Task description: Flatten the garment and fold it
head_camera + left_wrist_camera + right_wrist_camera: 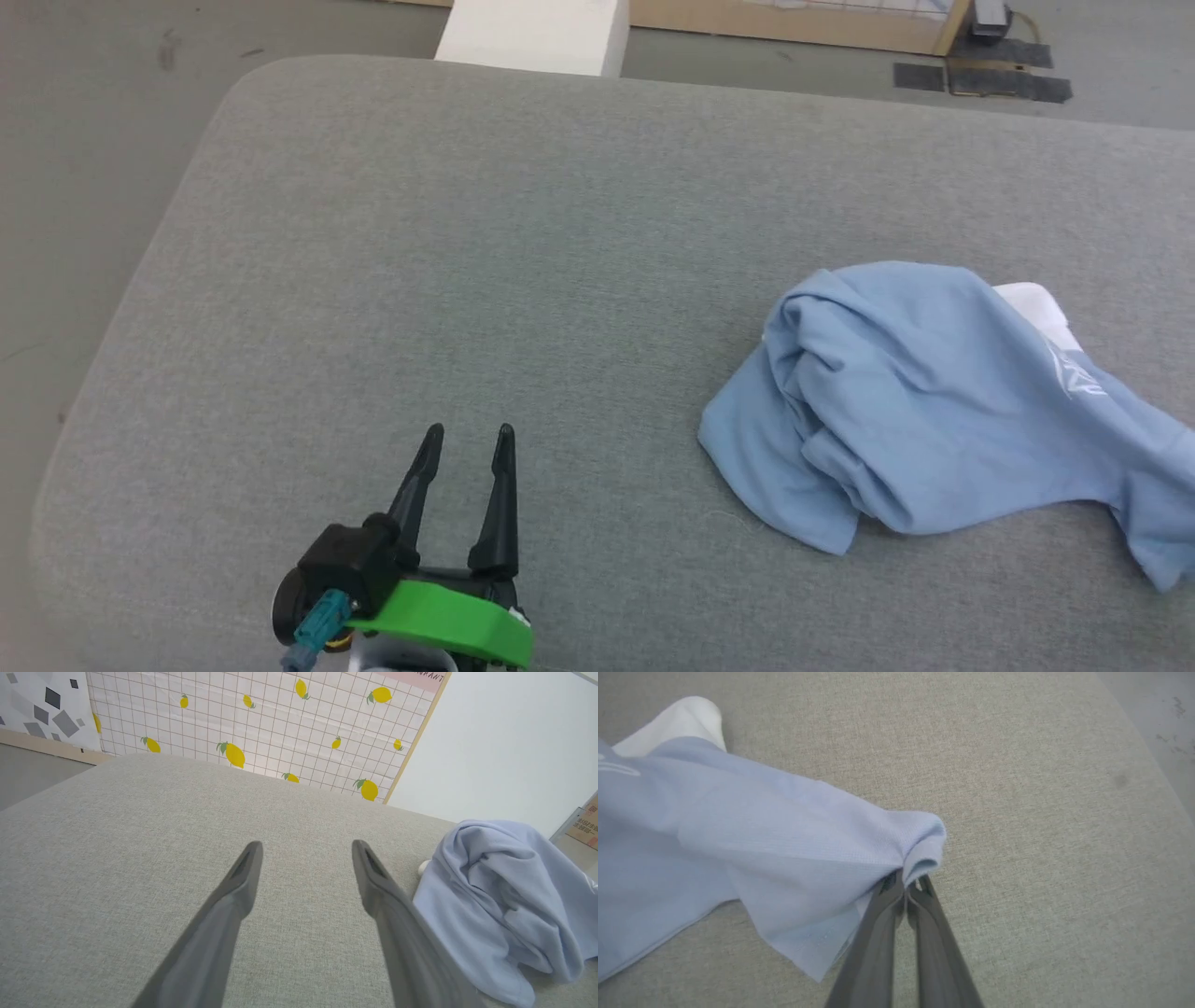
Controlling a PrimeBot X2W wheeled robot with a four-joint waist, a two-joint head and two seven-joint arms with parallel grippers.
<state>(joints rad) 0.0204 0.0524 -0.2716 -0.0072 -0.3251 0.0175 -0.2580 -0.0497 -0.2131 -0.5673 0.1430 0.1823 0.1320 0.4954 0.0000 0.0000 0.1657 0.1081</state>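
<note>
Our dark-fingered right gripper (904, 885) pinches an edge of the crumpled light-blue polo shirt (738, 826).
Our left gripper (470, 435) gapes empty; we judge flattening and folding both lie ahead.

Bright, even, diffuse light throughout, no glare. Flat-lit bench (373, 280), weave sharp in head view. Faint soft shadow under the garment (915, 401) along its near hem. Wrist views paler, with a warmer cast. Fingers of left gripper (306, 849) go soft toward bottom edge; bench far edge bows, wide-angle. Fingers of right gripper (906, 884) blurred low down, cloth beside them sharp.
</note>
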